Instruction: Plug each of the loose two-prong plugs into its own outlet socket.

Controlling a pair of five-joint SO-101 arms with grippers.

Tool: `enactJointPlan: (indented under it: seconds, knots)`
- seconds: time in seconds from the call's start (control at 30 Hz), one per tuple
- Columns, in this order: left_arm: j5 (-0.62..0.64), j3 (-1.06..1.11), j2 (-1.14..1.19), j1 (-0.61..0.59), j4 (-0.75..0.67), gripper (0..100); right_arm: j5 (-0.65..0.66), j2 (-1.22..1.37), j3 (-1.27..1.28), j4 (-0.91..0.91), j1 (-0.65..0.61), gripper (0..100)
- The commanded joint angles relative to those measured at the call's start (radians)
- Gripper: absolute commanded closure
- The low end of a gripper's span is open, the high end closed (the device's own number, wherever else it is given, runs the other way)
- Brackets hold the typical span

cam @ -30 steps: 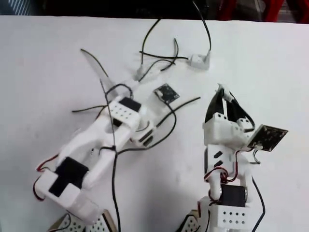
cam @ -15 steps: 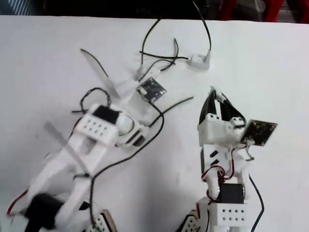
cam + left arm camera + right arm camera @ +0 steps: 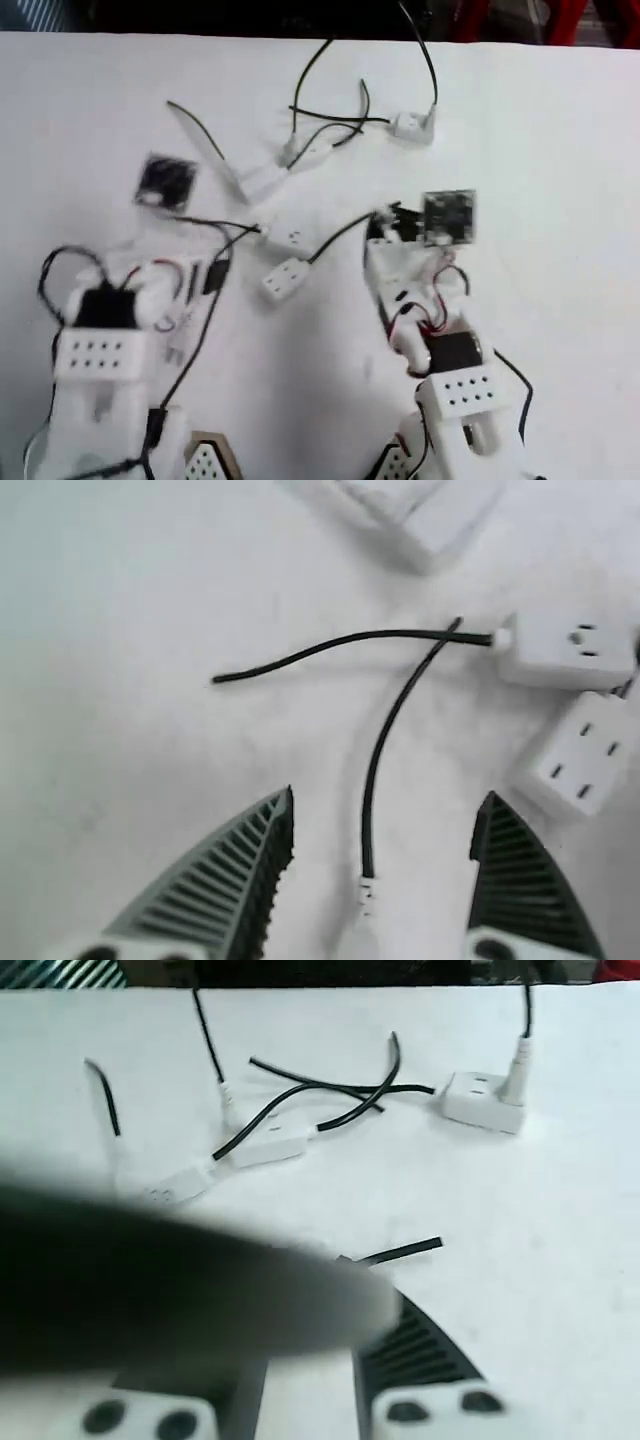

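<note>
1. On the white table [image 3: 560, 120], at mid-field, a first socket [image 3: 290, 238] and a second socket [image 3: 285, 277] are laid just beside each other, faces up, each on a black cord.
2. The first socket's cord [image 3: 340, 645] is run away from the block to a loose cut end and is crossed by a second cord.
3. That second cord is ended in a small white plug [image 3: 362, 912], which is laid on the table, unplugged, near both sockets.
4. The left gripper [image 3: 380, 880] is held low over the table with its jaws spread wide. The plug is found between them and is not gripped.
5. The right gripper [image 3: 383, 228] is placed near the two sockets, on their right side. Whether it is spread or closed cannot be told.
6. A far socket [image 3: 410, 126] is set toward the table's far edge, with a corded plug seated in it.
7. Two white fittings [image 3: 305, 155] on tangled cords are laid between the far socket and the near sockets. They are sockets too.
</note>
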Motion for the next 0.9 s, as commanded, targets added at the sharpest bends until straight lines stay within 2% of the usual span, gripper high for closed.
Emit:
enactJointPlan:
  seconds: [0.0, 0.1, 0.17, 0.33, 0.57, 0.87]
  knots:
    - [0.011, 0.141, -0.140, -0.165, -0.064, 71, 0.081, 0.010, -0.091, 0.056, -0.104, 98.1]
    - [0.005, 0.256, -0.199, -0.243, -0.164, 71, 0.126, 0.054, -0.135, 0.099, -0.188, 98.1]
    - [-0.054, 0.316, -0.228, -0.286, -0.213, 71, 0.149, 0.107, -0.158, 0.104, -0.236, 98.1]
    - [-0.127, 0.374, -0.265, -0.338, -0.239, 71, 0.276, 0.266, -0.209, 0.105, -0.351, 98.1]
    - [-0.130, 0.419, -0.263, -0.332, -0.281, 71, 0.285, 0.456, -0.316, 0.097, -0.374, 98.1]
    - [-0.132, 0.425, -0.262, -0.334, -0.292, 71, 0.285, 0.602, -0.322, 0.012, -0.430, 98.1]
